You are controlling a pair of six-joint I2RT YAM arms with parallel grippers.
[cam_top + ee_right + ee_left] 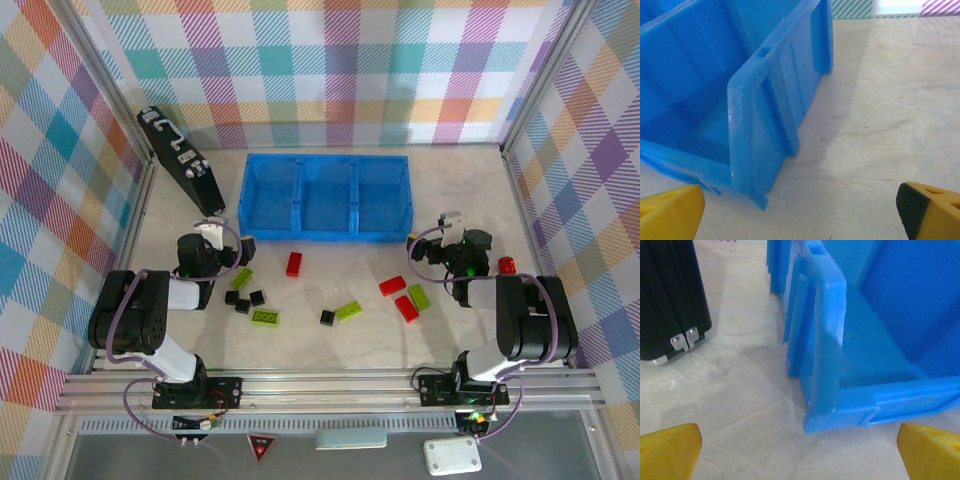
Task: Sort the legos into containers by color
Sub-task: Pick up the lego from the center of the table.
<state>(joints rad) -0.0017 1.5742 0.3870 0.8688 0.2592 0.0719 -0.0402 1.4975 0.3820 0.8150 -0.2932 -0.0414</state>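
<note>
- Left gripper (800, 455): jaws spread wide, holding nothing; yellow fingertips (667, 450) cropped at the lower frame corners.
- Legos (267, 317): scattered mid-frame, just below the containers.
- Containers (325, 238): upper centre; long axis runs left to right, three compartments side by side.
- Right gripper (800, 215): jaws wide, empty.
- Red brick (508, 265): far right, partly hidden behind the arm.

bin (325, 237) sits back-middle on my table (470, 190), three compartments side by side. panel (180, 160) off to its left, by left wall. bricks (266, 317) scattered on table in front of bin. stray brick (508, 265) far right. my left gripper (212, 232) just off bin's left front corner, right gripper (452, 222) off right front corner.
</note>
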